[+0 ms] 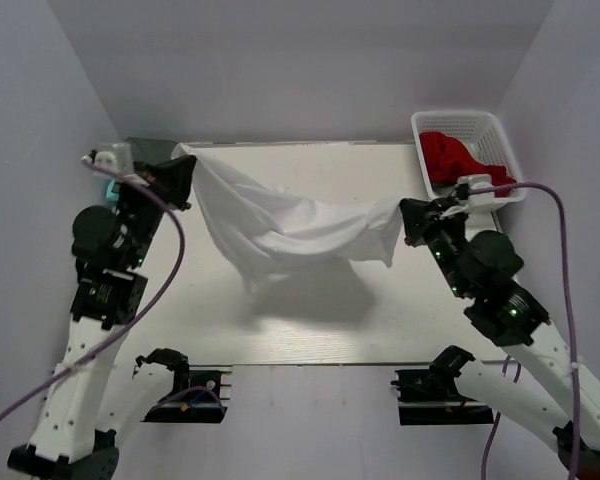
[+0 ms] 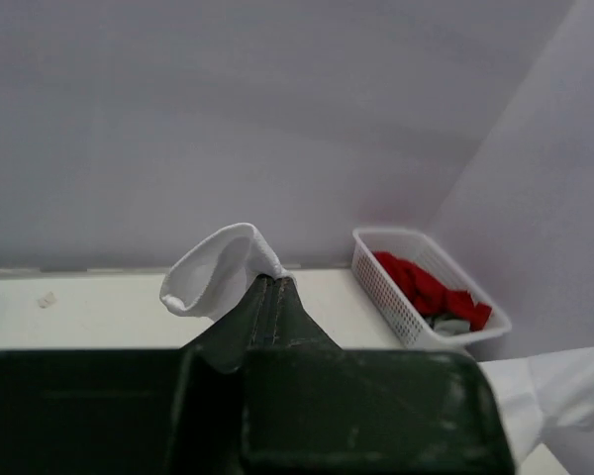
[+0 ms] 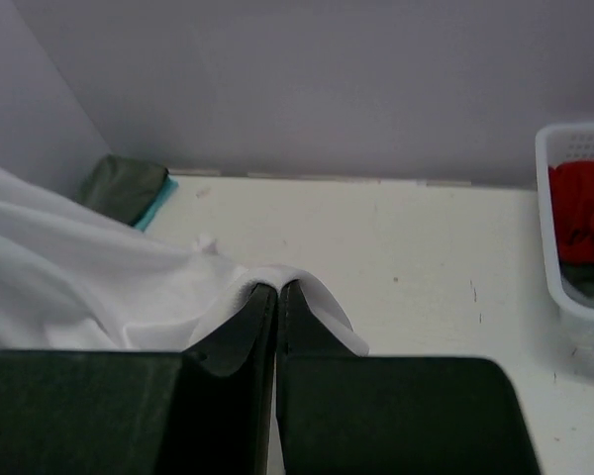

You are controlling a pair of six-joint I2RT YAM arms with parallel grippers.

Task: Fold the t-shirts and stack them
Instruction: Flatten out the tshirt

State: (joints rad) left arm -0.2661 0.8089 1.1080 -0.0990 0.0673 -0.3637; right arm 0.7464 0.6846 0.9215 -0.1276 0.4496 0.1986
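The white t-shirt (image 1: 290,225) is held up over the desk (image 1: 380,320), pinched at one edge by the left claw (image 1: 183,172) and at the opposite edge by the right claw (image 1: 405,215). Both claws are pressed together on the cloth. The shirt's long axis runs left to right between them, with the middle sagging toward the desk and the left end held farther back. A lay-down is judged to come next, so both ends would need lowering together. A folded dark grey-green shirt (image 3: 124,188) is seen at the far left corner, and red cloth (image 1: 450,155) in the basket (image 1: 480,125).
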